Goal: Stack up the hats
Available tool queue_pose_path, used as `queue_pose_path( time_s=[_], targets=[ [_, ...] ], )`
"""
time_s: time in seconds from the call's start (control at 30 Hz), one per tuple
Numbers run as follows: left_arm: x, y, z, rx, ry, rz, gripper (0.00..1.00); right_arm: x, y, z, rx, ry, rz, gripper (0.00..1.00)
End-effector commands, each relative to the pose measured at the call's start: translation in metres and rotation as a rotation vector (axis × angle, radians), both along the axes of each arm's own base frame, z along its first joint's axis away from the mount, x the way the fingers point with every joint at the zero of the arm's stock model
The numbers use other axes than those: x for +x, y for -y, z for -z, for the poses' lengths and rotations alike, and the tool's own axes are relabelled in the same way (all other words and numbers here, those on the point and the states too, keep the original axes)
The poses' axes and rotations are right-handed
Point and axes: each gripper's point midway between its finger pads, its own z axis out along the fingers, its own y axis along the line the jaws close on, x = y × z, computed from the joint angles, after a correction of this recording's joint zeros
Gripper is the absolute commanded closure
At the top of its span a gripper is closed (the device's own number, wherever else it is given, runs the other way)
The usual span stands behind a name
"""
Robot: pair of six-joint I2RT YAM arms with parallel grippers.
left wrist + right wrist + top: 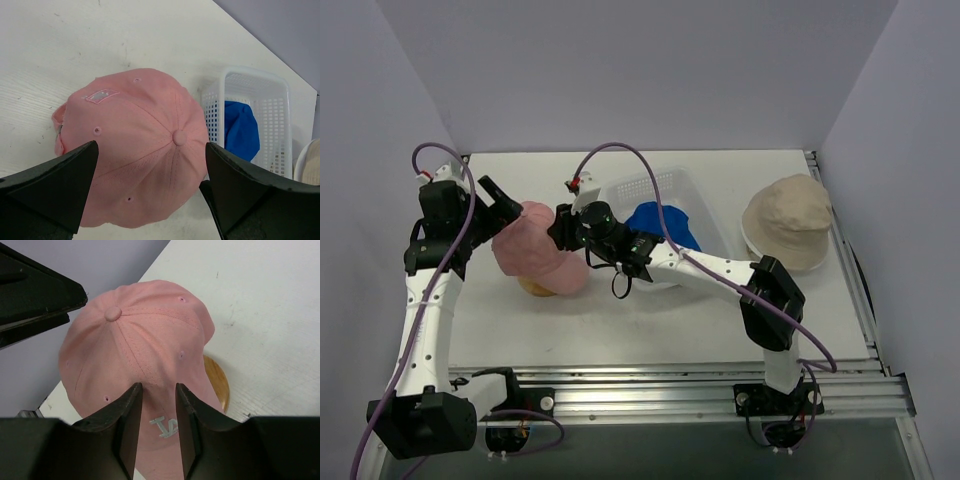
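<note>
A pink baseball cap (535, 255) sits over a smooth orange-brown dome (535, 288) left of the table's middle. My right gripper (562, 230) is at the cap's front, its jaws partly open at the crown (135, 335) just above the logo, as the right wrist view (158, 385) shows. My left gripper (508, 207) is open at the cap's back left, its jaws wide on either side of the crown (140, 145) without touching it. A bright blue cap (665, 225) lies in the basket. A beige bucket hat (788, 220) sits at the right, with a whitish rim under it.
A clear plastic lattice basket (660, 183) stands just right of the pink cap, close to my right arm's wrist; it also shows in the left wrist view (250, 80). The dome's wooden edge (218, 382) shows beneath the cap. Walls close the table on three sides.
</note>
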Motion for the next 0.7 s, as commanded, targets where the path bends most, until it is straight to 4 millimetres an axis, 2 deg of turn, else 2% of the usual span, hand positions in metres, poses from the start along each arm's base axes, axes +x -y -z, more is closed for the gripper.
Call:
queue_pose_path(
  time_s=[0.0,0.17,0.27,0.37,0.5,0.67],
  targets=[
    [0.006,-0.005,-0.004,0.006,0.027,-0.022,0.03,-0.012,-0.001,-0.031,0.049,0.046,-0.044,0.69],
    [0.002,-0.01,0.0,0.02,0.016,-0.049,0.03,-0.019,-0.004,-0.04,0.041,0.06,-0.071,0.65],
    [0.0,-0.004,-0.004,0.002,0.044,-0.025,0.03,-0.023,-0.004,-0.043,0.047,0.065,-0.076,0.65],
    [-0.002,0.003,-0.003,-0.018,0.064,0.01,0.02,-0.026,-0.004,-0.037,0.032,0.055,-0.075,0.64],
    [-0.003,0.002,0.001,-0.013,0.052,0.008,0.02,-0.027,0.001,-0.028,0.025,0.049,-0.057,0.64],
    [0.004,0.001,0.017,-0.016,-0.003,0.004,0.01,-0.027,0.006,-0.035,0.022,0.054,-0.038,0.63]
  ],
)
